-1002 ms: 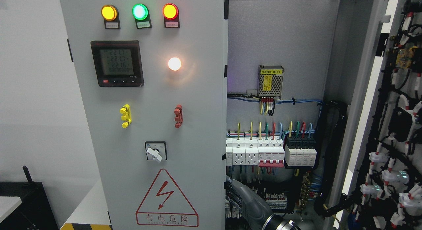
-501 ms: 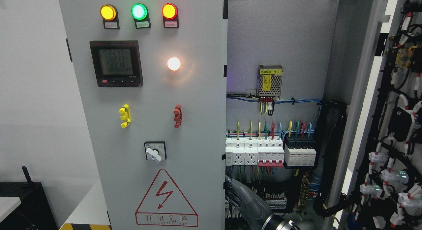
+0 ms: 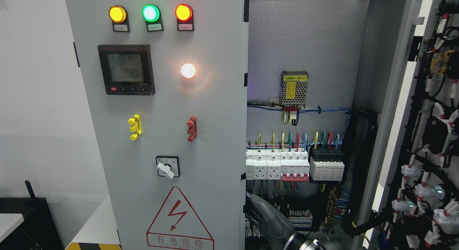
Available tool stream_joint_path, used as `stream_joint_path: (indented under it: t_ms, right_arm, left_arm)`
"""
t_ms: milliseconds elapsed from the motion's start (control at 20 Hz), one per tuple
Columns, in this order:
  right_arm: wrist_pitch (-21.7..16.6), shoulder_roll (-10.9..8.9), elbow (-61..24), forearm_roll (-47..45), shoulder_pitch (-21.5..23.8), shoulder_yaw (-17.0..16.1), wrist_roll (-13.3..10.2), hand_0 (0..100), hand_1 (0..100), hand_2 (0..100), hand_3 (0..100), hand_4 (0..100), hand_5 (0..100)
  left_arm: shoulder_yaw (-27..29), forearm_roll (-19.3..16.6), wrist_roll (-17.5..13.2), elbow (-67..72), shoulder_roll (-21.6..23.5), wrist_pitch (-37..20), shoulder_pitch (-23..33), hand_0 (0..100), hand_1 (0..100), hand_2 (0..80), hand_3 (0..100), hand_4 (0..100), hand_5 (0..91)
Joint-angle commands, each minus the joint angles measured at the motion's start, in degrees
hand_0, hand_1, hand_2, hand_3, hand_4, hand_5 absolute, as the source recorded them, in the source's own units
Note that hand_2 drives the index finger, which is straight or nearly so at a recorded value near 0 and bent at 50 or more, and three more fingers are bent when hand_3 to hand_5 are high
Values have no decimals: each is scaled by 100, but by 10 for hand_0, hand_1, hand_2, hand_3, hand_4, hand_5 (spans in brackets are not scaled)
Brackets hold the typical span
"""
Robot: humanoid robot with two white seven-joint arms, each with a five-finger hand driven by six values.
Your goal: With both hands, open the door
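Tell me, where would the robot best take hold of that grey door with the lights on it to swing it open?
Probably along the grey door's free right edge, coming from the right, out of the open cabinet. That edge stands exposed against the opening, and no handle shows on the face. A robot hand is already low beside it; its fingers are not clearly visible.

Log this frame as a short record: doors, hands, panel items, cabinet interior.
left door: nearly shut, front facing the camera
right door: swung wide open, wiring on its inner face
hand: grey, at the left door's free edge near the bottom; arm enters from the bottom edge; side and finger state unclear
other hand: not in view
panel items: yellow, green, red lamps lit; meter; rotary switch; warning triangle
interior: breaker row, power module
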Motion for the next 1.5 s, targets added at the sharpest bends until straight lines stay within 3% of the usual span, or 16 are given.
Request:
stream_joint_path:
  t_ms: [0,551,851,1002,1452]
  right_arm:
    - [-14,192,-64,-8,18,15,158,382,0,0,0,0,0]
    - [-23,201,-134,-8,53,68,412,382,0,0,0,0,0]
    - [-32,201,-152,-8,53,130,439,382,0,0,0,0,0]
    - [-32,201,-152,-8,53,130,588,382,0,0,0,0,0]
    - [-49,192,-161,-254,62,138,676,383,0,0,0,0,0]
  left_arm:
    - [0,123,-5,2,0,4,0,0,0,0,0,0,0]
    - [0,123,-5,2,0,5,0,0,0,0,0,0,0]
    - [0,114,-5,2,0,5,0,0,0,0,0,0,0]
    - [0,123,-5,2,0,5,0,0,0,0,0,0,0]
    - [0,123,-5,-7,0,5,0,0,0,0,0,0,0]
